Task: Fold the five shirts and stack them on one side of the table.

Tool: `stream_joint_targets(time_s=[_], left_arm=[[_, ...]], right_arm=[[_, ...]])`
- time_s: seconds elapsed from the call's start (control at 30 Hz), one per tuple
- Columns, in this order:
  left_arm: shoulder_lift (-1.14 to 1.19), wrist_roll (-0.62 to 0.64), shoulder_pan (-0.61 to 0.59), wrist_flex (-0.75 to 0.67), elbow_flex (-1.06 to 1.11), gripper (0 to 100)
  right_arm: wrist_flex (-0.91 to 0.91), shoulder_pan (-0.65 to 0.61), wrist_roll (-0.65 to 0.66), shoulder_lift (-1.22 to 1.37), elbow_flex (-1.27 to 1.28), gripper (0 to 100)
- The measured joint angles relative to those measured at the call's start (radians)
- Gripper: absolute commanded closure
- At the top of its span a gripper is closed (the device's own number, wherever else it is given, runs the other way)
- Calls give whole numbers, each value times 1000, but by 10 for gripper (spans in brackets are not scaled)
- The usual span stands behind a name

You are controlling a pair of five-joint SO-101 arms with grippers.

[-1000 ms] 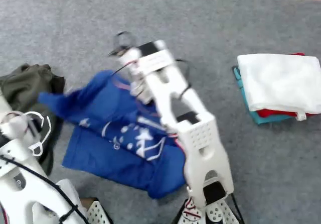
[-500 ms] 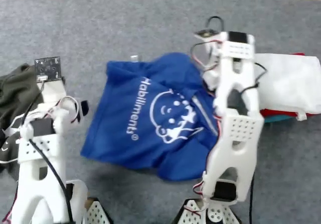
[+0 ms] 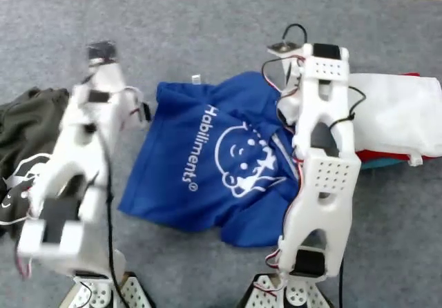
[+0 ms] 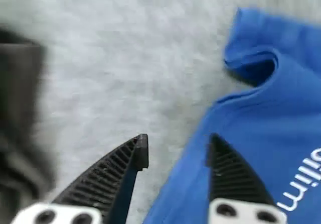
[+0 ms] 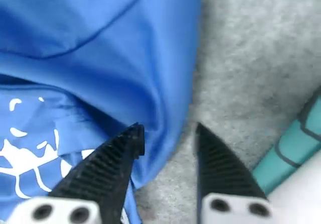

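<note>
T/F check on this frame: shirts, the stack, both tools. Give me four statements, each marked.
1. The blue shirt lies spread out, print side up, in the middle of the table. True.
2. The folded stack has a red shirt on top. False: the white shirt is on top, with the red shirt and the teal shirt under it.
3. The left tool and the right tool are both open, each at an edge of the blue shirt. True.
4. The olive shirt sits folded on the stack. False: it lies crumpled at the table's far side from the stack, across the blue shirt.
</note>
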Motion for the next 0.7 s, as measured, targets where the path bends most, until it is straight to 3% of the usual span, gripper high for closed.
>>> stream_joint_targets(time_s=[0.1,0.3,0.7], left_arm=[[140,-26,21,40,-64,976],[153,-98,28,87,-78,972],[-250,-236,23,103,331,971]], right_arm=[[5,9,0,0,-94,794],[11,23,0,0,-287,794],[-52,-51,0,0,-394,790]])
